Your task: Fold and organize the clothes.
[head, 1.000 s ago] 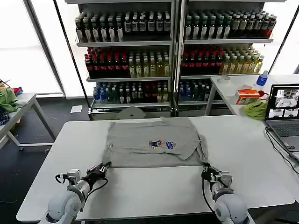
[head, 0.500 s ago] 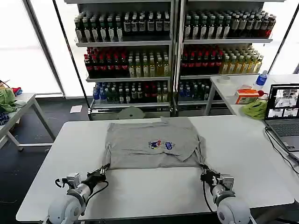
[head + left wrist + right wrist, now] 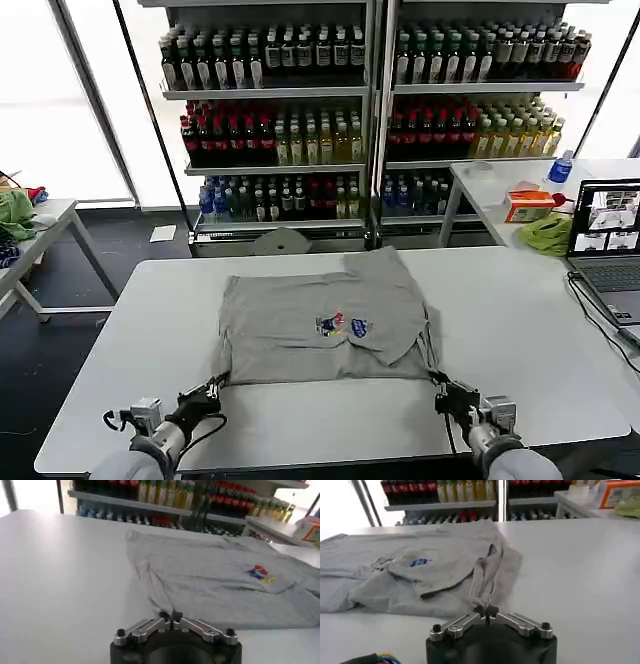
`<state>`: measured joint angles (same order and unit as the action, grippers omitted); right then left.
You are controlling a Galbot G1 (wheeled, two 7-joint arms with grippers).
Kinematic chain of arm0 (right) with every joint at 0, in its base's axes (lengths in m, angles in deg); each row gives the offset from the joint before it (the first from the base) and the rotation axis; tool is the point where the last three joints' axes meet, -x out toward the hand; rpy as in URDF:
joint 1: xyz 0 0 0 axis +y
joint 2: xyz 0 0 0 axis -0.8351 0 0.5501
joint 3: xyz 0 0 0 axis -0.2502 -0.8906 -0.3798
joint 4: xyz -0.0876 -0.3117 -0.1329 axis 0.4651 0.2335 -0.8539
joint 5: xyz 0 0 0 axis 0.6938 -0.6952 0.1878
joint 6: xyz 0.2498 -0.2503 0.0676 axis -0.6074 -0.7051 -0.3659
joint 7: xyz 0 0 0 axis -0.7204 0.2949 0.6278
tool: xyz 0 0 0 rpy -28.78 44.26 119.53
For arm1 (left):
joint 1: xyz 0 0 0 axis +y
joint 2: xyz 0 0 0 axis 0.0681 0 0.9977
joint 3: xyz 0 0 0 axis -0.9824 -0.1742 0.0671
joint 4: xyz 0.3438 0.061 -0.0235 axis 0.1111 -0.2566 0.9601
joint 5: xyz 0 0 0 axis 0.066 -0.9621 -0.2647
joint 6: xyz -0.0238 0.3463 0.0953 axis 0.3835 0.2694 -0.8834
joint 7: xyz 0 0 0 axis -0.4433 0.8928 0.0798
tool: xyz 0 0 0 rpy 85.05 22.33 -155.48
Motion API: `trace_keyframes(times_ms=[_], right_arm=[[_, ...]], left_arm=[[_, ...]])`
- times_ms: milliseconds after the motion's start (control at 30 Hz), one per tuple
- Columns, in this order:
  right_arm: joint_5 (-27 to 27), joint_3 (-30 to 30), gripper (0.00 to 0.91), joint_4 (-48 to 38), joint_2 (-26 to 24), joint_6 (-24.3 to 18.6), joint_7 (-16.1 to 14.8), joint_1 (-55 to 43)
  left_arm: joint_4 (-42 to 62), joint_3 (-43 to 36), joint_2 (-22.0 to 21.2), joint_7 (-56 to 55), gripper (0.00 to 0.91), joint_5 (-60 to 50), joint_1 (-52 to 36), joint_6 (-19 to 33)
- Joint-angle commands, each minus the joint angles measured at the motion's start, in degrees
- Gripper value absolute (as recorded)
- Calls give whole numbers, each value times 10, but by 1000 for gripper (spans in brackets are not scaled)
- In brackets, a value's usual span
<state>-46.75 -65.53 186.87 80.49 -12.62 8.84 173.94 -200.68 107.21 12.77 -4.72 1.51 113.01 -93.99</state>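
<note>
A light grey T-shirt (image 3: 325,320) lies spread across the middle of a white tabletop (image 3: 520,310), its small multicoloured chest print (image 3: 343,325) facing up. The cloth is partly folded over itself on the robot's right side, with loose creases there.

The left claw (image 3: 213,385) sits low at the near left corner of the shirt. In the left wrist view its two fingers (image 3: 162,616) are pressed together on a pinched ridge of grey cloth at the shirt's corner. The right claw (image 3: 441,384) sits at the near right corner. In the right wrist view its fingers (image 3: 479,612) are likewise pressed together, pinching a bunched fold of the shirt's edge. Both corners are drawn to a point toward the claws at the near edge of the tabletop.

Behind the tabletop stand shelves of bottled drinks (image 3: 290,130). To the robot's right, an open laptop (image 3: 605,240) rests on the tabletop's edge, and a lime-green cloth (image 3: 545,235) lies on a second table beyond it. Another green bundle (image 3: 15,215) sits on a table at the far left.
</note>
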Motion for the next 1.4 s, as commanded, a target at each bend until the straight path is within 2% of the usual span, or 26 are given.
trace_keyframes(times_ms=[33,400,667,700,733,767,800,833,1167,1400], right_arm=[[4,6,0,36,-30,-6,-4,58],[-22,29,0,76,-39,-29,-4,151],[-38,40,0,98,-37,-41,-3,210],[-39,39,0,99,-37,-41,-4,211],[-39,39,0,100,-36,-41,-4,211],[-40,38,252,101,-35,-41,-5,211],[-41,38,907,104,-33,-39,-7,211],[-44,38,907,106,-32,-37,-9,212],[-43,40,907,123,-31,-41,-21,202],[-3,74,907,98,-34,-53,-34,142]], left_arm=[[-72,35,-14,3,10,-44,93,2],[-130,95,-49,16,10,-71,229,6],[-156,104,-67,30,20,-107,272,7],[-154,104,-67,29,71,-110,271,8],[-153,103,-66,29,272,-109,268,8],[-152,103,-64,29,453,-109,266,8],[-152,104,-62,28,615,-110,261,7],[-152,105,-59,28,907,-110,259,6],[-163,136,-37,25,907,-96,244,3],[-156,175,-12,21,907,-60,236,-13]])
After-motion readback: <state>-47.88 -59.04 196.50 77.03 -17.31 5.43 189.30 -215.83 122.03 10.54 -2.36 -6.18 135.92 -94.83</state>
